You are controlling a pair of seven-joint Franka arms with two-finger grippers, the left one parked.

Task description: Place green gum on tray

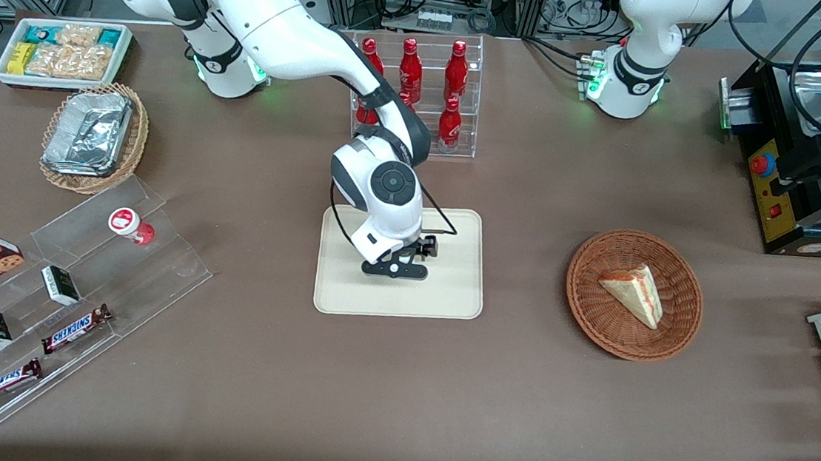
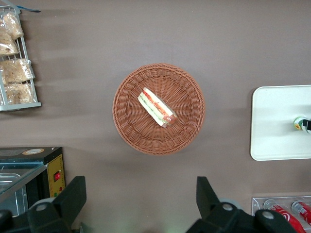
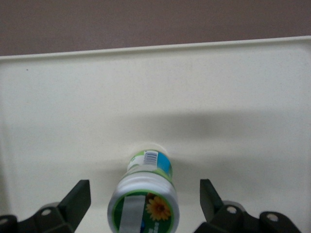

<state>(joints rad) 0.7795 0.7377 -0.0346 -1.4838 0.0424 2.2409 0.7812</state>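
The green gum [image 3: 145,194] stands upright on the cream tray [image 3: 218,97], its white lid with a green and yellow flower mark facing my wrist camera. My right gripper [image 3: 144,201] is open just above the tray, one finger [image 3: 77,199] on each side of the gum with a gap on both sides. In the front view the gripper [image 1: 396,266] hangs over the middle of the tray [image 1: 450,286] and hides the gum. The left wrist view shows the tray [image 2: 277,121] and a small part of the gum [image 2: 297,124].
A red-lidded gum bottle [image 1: 130,224] stands on a clear acrylic stand with candy bars toward the working arm's end. A rack of red bottles [image 1: 423,90] stands farther from the camera than the tray. A wicker basket [image 1: 583,297] holds a sandwich toward the parked arm's end.
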